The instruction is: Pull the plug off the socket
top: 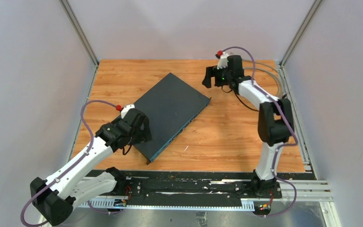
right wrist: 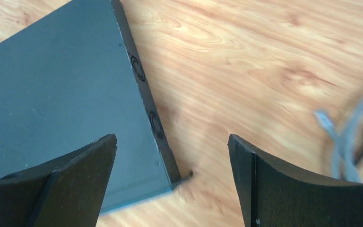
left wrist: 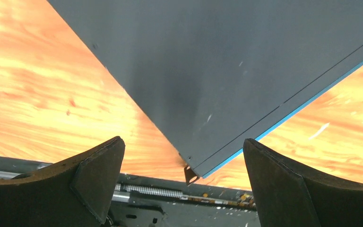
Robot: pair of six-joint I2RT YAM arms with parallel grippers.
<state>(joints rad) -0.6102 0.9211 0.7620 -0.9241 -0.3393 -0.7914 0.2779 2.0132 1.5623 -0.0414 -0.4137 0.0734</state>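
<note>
A flat dark box [top: 170,111] with a blue front strip [top: 179,132] lies slantwise on the wooden table. Its sockets show only as small dark openings along the strip. My left gripper [top: 142,130] is open and empty above the box's near corner, which also shows in the left wrist view [left wrist: 227,61] between the jaws [left wrist: 182,140]. My right gripper [top: 213,78] is open and empty just past the box's far right corner [right wrist: 52,94], with the jaws [right wrist: 171,136] over that corner. A grey cable [right wrist: 345,142] with a clear plug end [right wrist: 324,118] lies blurred on the wood, apart from the box.
The grey cable [top: 267,71] loops along the back right of the table near the frame post. A black rail [top: 189,182] runs along the near edge by the arm bases. Grey walls close in the left, right and back.
</note>
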